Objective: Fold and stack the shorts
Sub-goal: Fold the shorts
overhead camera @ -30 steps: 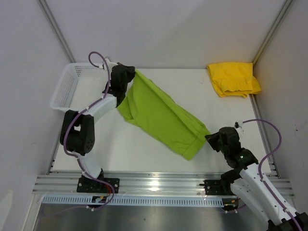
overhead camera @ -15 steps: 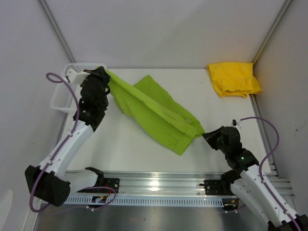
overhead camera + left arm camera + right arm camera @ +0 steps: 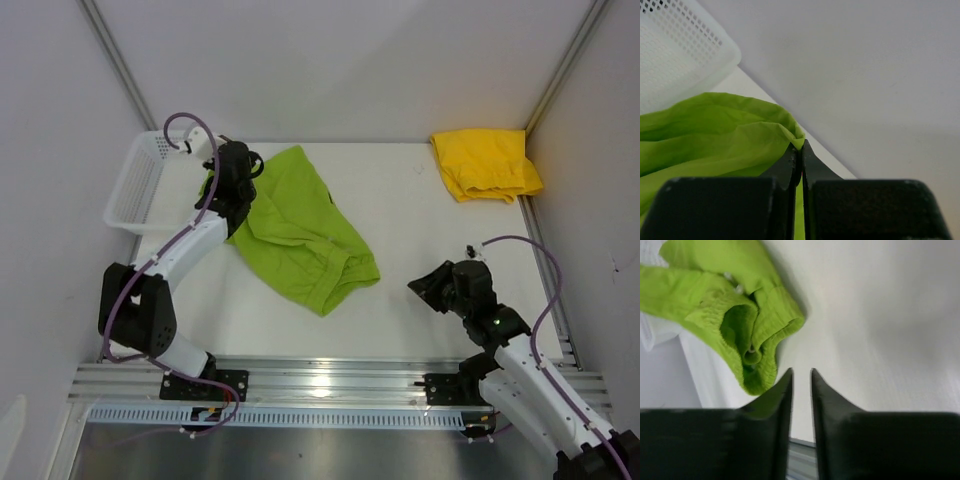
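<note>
The lime green shorts [image 3: 300,235] lie crumpled on the white table [image 3: 420,215], left of centre. My left gripper [image 3: 238,165] is shut on their far left edge, beside the basket; the left wrist view shows the cloth [image 3: 715,135] pinched between the gripper's [image 3: 800,148] closed tips. My right gripper [image 3: 418,290] is a little right of the shorts' near end, with its jaws slightly apart and nothing between them. In the right wrist view the bunched waistband [image 3: 740,325] lies just beyond and left of that gripper [image 3: 801,374]. The yellow shorts [image 3: 485,163] lie folded at the far right corner.
A white mesh basket [image 3: 135,185] stands at the far left edge, close behind my left gripper; it also shows in the left wrist view [image 3: 675,55]. White walls enclose the table on three sides. A metal rail [image 3: 320,385] runs along the near edge.
The green shorts were stretched between both grippers; the right gripper has let go and the cloth has collapsed leftward into a heap. The left gripper still holds its edge.
</note>
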Robot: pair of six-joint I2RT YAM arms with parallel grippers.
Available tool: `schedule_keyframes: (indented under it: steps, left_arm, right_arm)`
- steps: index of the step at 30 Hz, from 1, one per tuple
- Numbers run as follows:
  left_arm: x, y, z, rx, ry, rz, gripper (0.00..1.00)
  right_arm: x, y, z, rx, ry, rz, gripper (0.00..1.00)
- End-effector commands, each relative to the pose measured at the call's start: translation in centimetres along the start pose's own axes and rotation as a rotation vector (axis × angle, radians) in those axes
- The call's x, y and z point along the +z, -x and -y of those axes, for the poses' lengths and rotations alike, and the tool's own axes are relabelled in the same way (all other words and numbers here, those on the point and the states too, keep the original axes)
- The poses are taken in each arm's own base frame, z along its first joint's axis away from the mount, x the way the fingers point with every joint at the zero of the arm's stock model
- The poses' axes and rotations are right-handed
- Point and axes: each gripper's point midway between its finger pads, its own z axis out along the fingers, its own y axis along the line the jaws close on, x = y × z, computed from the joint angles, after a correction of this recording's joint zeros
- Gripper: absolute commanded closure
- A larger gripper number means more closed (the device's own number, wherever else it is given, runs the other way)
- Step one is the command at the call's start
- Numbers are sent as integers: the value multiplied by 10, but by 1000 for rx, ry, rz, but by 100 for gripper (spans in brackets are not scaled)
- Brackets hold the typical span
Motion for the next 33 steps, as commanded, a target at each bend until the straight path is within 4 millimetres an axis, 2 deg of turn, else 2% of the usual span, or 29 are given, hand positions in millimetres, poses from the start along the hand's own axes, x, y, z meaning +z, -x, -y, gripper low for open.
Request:
schedule_keyframes:
  steps: [1,4,7,8,10,13,17,24,33]
  left_arm:
    - [2,18,26,-41,-62,48,100]
    - [5,14,24,-24,-51,50,100]
    - [6,15,23,-16,-46,57,100]
    - [6,15,22,-12,-39,59,100]
    - [6,16,20,-9,-35,63,100]
    - [4,19,20,-8,-31,69,100]
    - [3,20,20,-9,-32,70,100]
    - [2,20,17,-1,-27,71,100]
    - [1,22,19,-3,-32,73,100]
  right_arm:
    - [7,-20,-38,-143,206,-115,68]
    - [16,-31,-65,-210,305,-166,56]
    - [27,-44,-82,-238,337,-222,49]
    - [30,-41,-98,-239,387,-207,48]
    - [38,-47,-115,-244,416,-221,48]
    - [51,-51,-134,-233,451,-222,47]
    - [69,-56,-151,-217,467,-230,45]
    - [98,-58,-166,-203,448,-220,41]
    - [129,-71,-157,-186,377,-239,37]
